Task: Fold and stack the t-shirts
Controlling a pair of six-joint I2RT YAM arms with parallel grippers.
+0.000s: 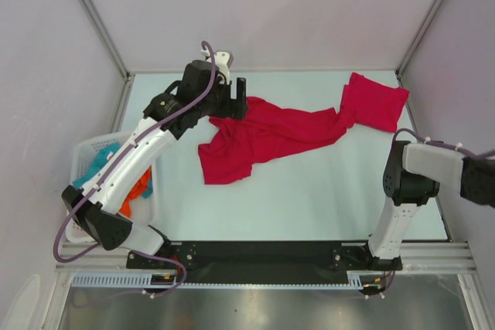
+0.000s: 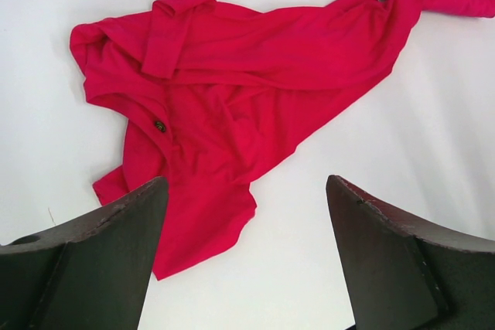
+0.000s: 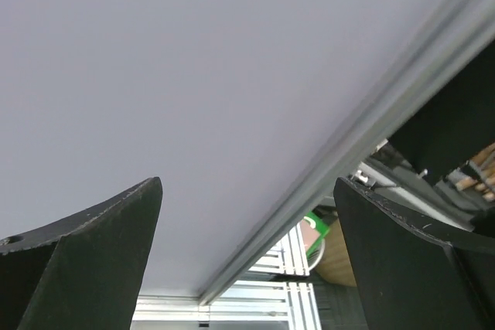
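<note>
The left hand [image 2: 246,179] hangs wide open over the crumpled red t-shirts [image 1: 263,137], maybe two. Wide tabletop [image 1: 309,199] spreads nearer. The right hand [image 3: 247,182] gapes, released, facing a wall [image 3: 155,75].

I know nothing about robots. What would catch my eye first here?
The bright red t-shirts, crumpled in a long sprawl across the pale table from its left part to the far right corner. Next, the left gripper hangs open above the sprawl's left end, and a white basket at the table's left edge holds teal and orange cloth.
</note>
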